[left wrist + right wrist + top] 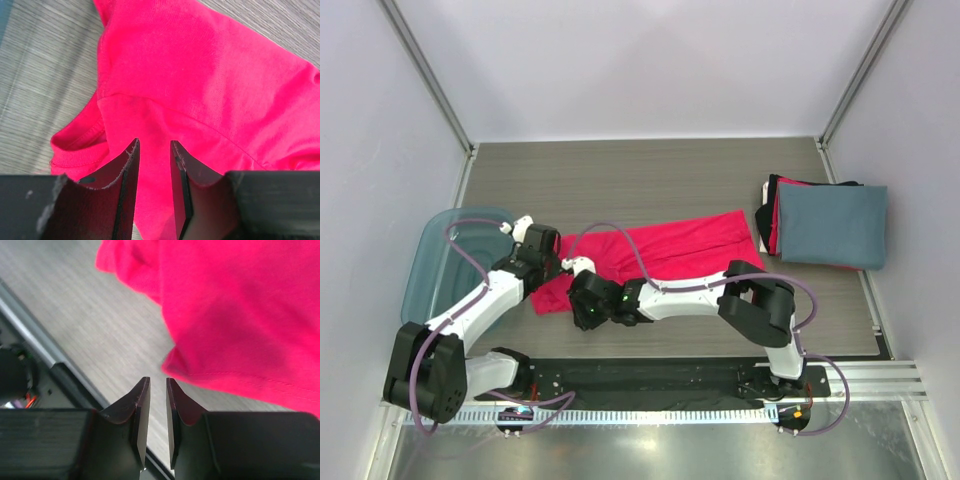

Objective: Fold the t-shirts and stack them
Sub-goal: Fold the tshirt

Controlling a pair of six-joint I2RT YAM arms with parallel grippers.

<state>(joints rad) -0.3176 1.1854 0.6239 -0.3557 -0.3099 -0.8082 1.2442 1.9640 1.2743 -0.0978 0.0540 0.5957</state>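
Note:
A bright pink-red t-shirt lies spread across the middle of the table. My left gripper hovers over its left end. In the left wrist view this gripper is open, and the flat shirt and its sleeve seam show through the gap. My right gripper is at the shirt's near left edge. In the right wrist view it stands narrowly open over bare table, with the shirt's hem corner just beyond its fingertips. A slate blue-grey t-shirt tops a folded stack at the right.
A translucent blue bin stands at the table's left edge beside the left arm. Red and black folded edges show under the blue-grey shirt. The table's near edge and a metal rail run just behind the right gripper.

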